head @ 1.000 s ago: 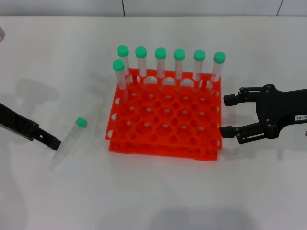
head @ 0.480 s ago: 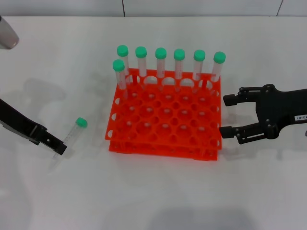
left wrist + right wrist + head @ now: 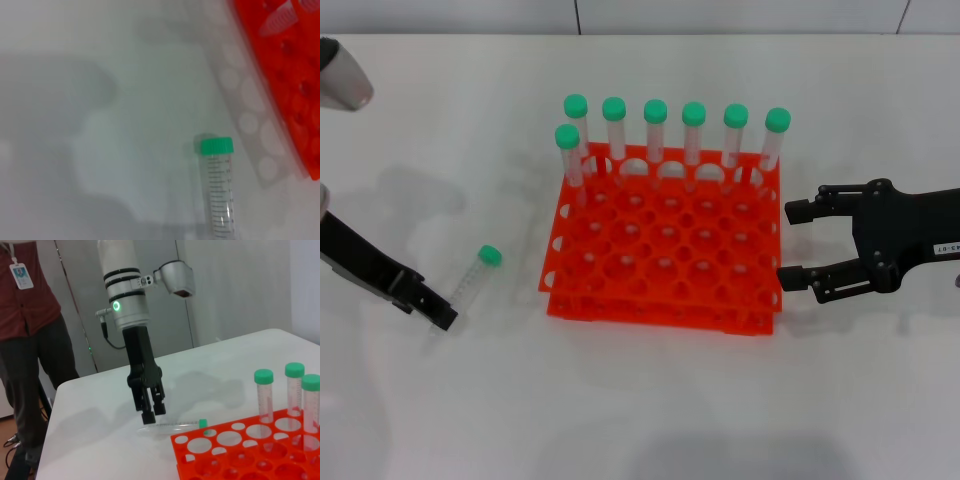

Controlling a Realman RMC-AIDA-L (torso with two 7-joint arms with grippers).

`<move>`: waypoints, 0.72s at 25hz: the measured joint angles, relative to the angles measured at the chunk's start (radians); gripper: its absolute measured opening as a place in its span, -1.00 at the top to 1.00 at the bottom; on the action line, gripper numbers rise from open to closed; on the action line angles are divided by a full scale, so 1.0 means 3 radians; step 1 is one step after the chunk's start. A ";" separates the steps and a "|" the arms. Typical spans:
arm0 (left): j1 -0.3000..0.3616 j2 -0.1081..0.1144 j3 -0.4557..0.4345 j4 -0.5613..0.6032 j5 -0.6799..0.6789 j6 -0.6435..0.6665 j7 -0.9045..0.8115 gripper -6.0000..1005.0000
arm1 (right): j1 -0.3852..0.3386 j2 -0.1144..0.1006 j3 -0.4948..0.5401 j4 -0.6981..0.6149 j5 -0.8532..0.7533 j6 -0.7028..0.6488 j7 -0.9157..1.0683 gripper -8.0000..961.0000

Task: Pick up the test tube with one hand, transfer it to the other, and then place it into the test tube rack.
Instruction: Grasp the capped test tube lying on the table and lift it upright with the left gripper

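Note:
The test tube (image 3: 472,284) lies on the white table left of the rack, green cap pointing to the rack's far side. It also shows in the left wrist view (image 3: 219,195) and the right wrist view (image 3: 172,428). My left gripper (image 3: 440,314), on the green-lit wrist, hangs just over the tube's bottom end with its fingers a little apart and empty (image 3: 152,412). The orange-red test tube rack (image 3: 665,290) holds several green-capped tubes along its far side. My right gripper (image 3: 798,242) is open and empty beside the rack's right edge.
A person in a red shirt (image 3: 22,325) stands beyond the table's far left edge. The rack's near corner shows in the left wrist view (image 3: 292,85). Bare white table lies in front of the rack.
My left gripper has come lower and nearer, onto the tube's bottom end, and its silver wrist has entered the top left. The tube and the right gripper have not moved.

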State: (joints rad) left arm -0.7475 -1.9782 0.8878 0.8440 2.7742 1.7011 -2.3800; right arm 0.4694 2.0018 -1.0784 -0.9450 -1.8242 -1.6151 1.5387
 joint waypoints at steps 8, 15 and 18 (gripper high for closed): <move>-0.0010 -0.0018 0.0045 -0.0102 0.0010 -0.0071 0.0004 -0.24 | -0.0003 0.0000 0.0000 0.0000 0.0000 0.0003 -0.0005 -0.78; -0.0010 -0.0018 0.0047 -0.0103 0.0013 -0.0109 -0.0004 -0.24 | -0.0005 0.0000 0.0000 0.0000 0.0000 0.0005 -0.0006 -0.78; -0.0009 -0.0017 0.0047 -0.0104 0.0013 -0.0114 -0.0006 -0.23 | -0.0005 0.0000 0.0000 0.0001 -0.0001 0.0005 -0.0006 -0.78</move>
State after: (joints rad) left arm -0.7503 -1.9834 0.9020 0.8129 2.7781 1.6670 -2.3817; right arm 0.4678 2.0018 -1.0784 -0.9448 -1.8244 -1.6137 1.5370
